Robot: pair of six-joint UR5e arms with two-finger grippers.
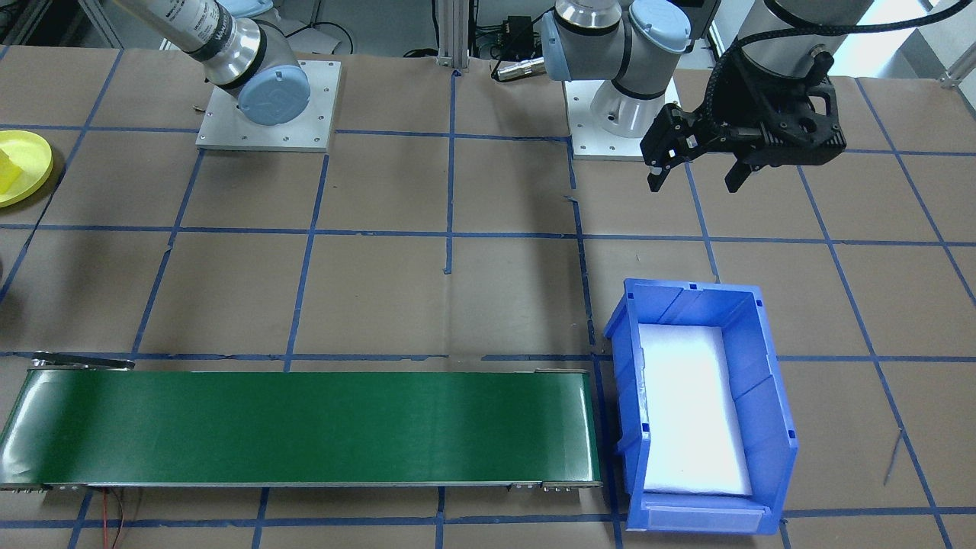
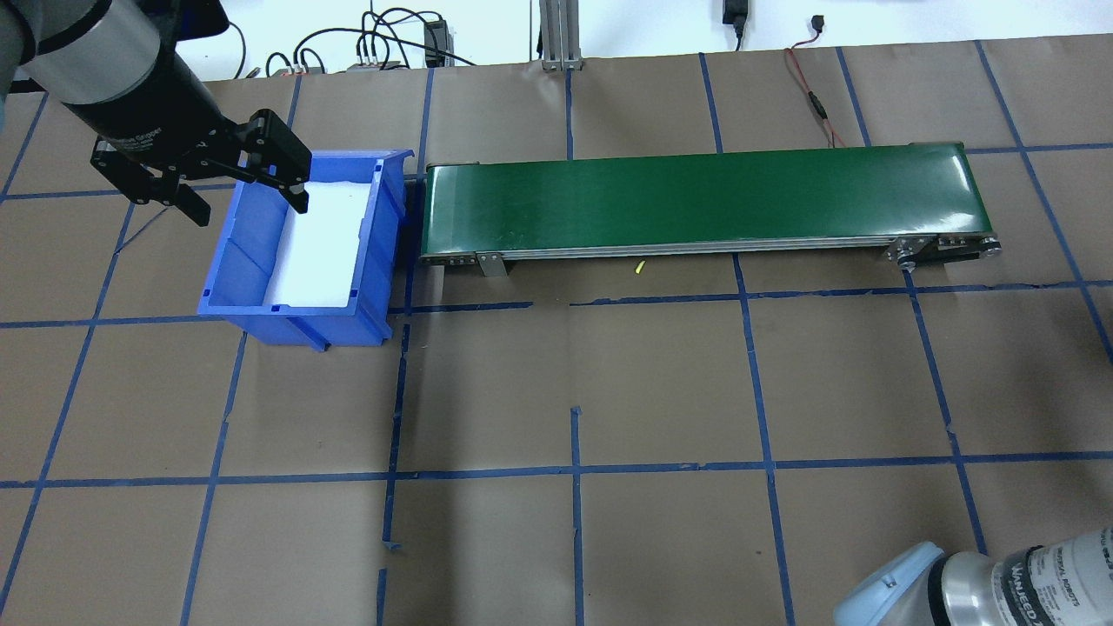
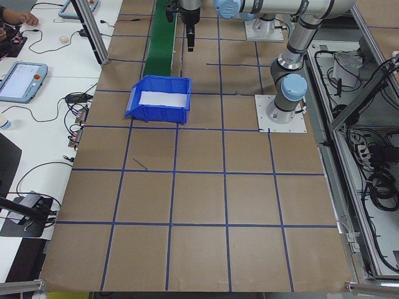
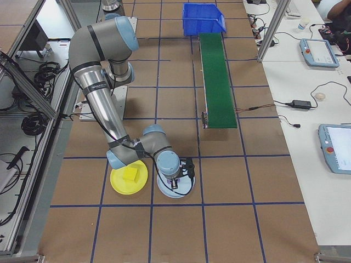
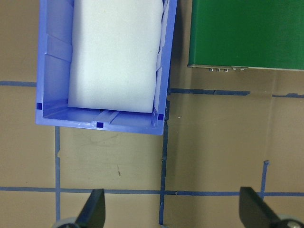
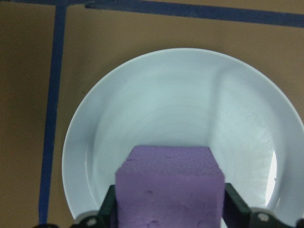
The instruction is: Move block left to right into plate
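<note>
**Purple block released on the white plate**

Your right gripper (image 6: 170, 210) releases the purple foam block (image 6: 168, 185) on a round white plate (image 6: 180, 95), just beside the round yellow plastic plate (image 4: 118, 185) (which holds a yellow block (image 4: 130, 174)). Your left gripper (image 1: 695, 181) hangs spread wide near the blue rectangular bin (image 1: 770, 396).

Brown table (image 2: 661, 391), blue tape grid (image 2: 574, 469)

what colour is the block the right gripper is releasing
Purple; the block shows best in the right wrist view, on a white plate.
</note>
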